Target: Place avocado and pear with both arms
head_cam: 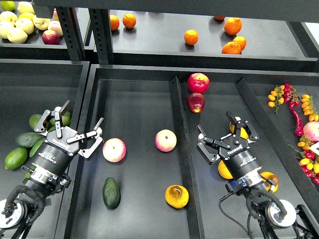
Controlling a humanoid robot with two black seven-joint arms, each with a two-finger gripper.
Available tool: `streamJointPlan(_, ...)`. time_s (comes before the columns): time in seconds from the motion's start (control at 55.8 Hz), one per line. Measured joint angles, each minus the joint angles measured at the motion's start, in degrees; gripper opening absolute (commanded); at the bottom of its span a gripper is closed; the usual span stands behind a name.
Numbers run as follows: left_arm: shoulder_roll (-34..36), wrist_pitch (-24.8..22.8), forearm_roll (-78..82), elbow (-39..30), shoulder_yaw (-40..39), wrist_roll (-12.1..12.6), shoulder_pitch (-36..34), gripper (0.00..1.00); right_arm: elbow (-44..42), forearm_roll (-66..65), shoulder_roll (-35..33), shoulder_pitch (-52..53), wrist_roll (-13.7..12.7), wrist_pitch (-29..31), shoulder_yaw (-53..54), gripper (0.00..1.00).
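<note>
Very dark green, smooth, egg-shaped avocado [111, 193] lying on the black tray floor [134, 109] of the middle compartment, near-left, apart from everything. Glossy golden orange-yellow pear [177, 196] with a brown blotch lying in the same compartment, near-right, just beside the black divider ridge [180, 139]. Two pink-and-yellow round apples between and beyond them: one [114, 150] just right of the left gripper [79, 127], the other [165, 140] further right near the divider. Left gripper spread wide and empty, hovering over the left tray wall, beside lighter green avocados [22, 147] in the left bin. Right gripper [226, 133] also spread and holding nothing, over the right compartment, with yellow-orange fruit [239, 130] partly hidden beneath it. Two dark red apples [197, 92] farther back in that compartment. Oranges [209, 30] on the far shelf; red chillies and small orange tomatoes [296, 107] at far right.
</note>
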Motion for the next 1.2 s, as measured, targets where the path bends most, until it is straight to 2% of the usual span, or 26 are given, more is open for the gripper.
streamJointPlan(0.359,0.00,0.00,-0.67,0.13,6.22,0.56,-0.88,1.00,-0.01,0.00,0.00,-0.04,0.00,0.00,-0.46,0.99)
streamJointPlan(0.789,0.00,0.00,-3.71,1.00,4.96,0.71,-4.30,1.00,-0.03,0.00,0.00,-0.04,0.00,-0.07,-0.86,0.99)
streamJointPlan(0.986,0.00,0.00,-5.75,3.70,6.12,1.13,-5.34,1.00,-0.03,0.00,0.00,-0.04,0.00,-0.04,-0.88,0.99)
streamJointPlan(1.112,0.00,0.00,-2.21,4.45,6.34,2.17,-7.33,1.00,-0.03,0.00,0.00,-0.04,0.00,-0.04,-0.95,0.99)
streamJointPlan(1.202,0.45,0.00,4.12,5.54,7.16,3.92,-8.92,1.00,-0.03,0.00,0.00,-0.04,0.00,-0.04,-0.99,0.99)
